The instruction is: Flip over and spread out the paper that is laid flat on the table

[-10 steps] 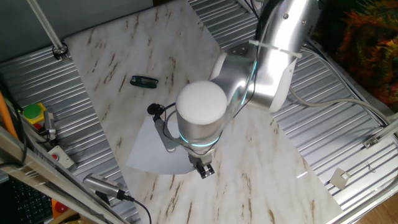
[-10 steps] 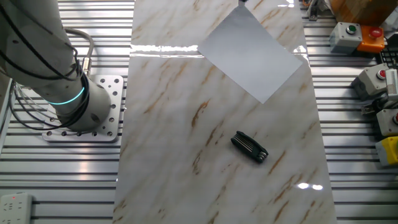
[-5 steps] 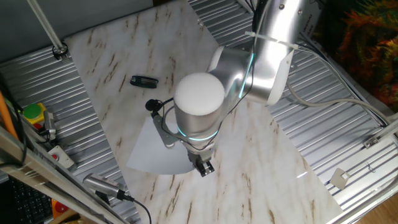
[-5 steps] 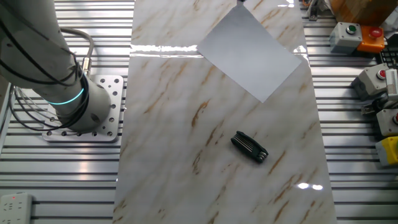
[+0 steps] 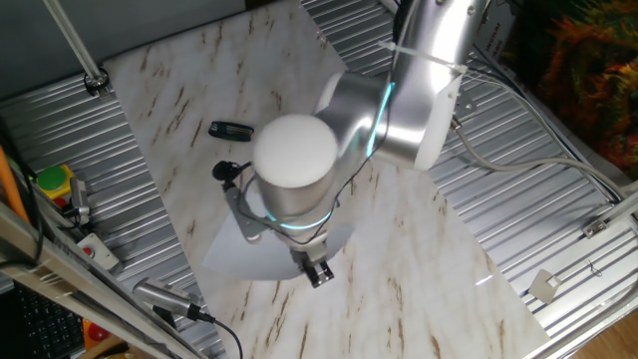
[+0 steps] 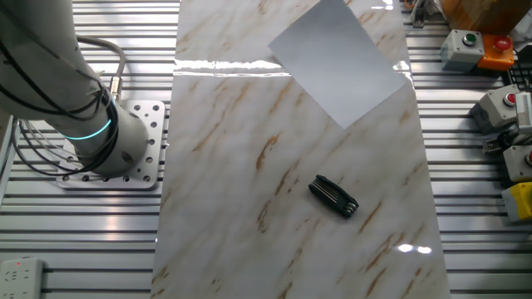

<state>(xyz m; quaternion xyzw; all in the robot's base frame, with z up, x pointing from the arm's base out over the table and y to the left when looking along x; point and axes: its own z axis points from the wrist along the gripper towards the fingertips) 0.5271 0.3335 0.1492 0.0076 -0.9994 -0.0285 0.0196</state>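
White paper [image 6: 341, 68] bent, gripper [image 5: 316, 272] at its edge

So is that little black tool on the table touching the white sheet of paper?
Apart. The other fixed view shows bare marble table between the black tool and the paper.

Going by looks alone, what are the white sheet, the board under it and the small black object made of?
The sheet looks like thin matte paper: bent, unmarked, no glare. The table seems to be a glossy marble-patterned board, with brown streaks and bright lamp reflections; real stone or laminate cannot be told. The black tool appears to be dark metal or plastic, slightly shiny, possibly a folding key set.
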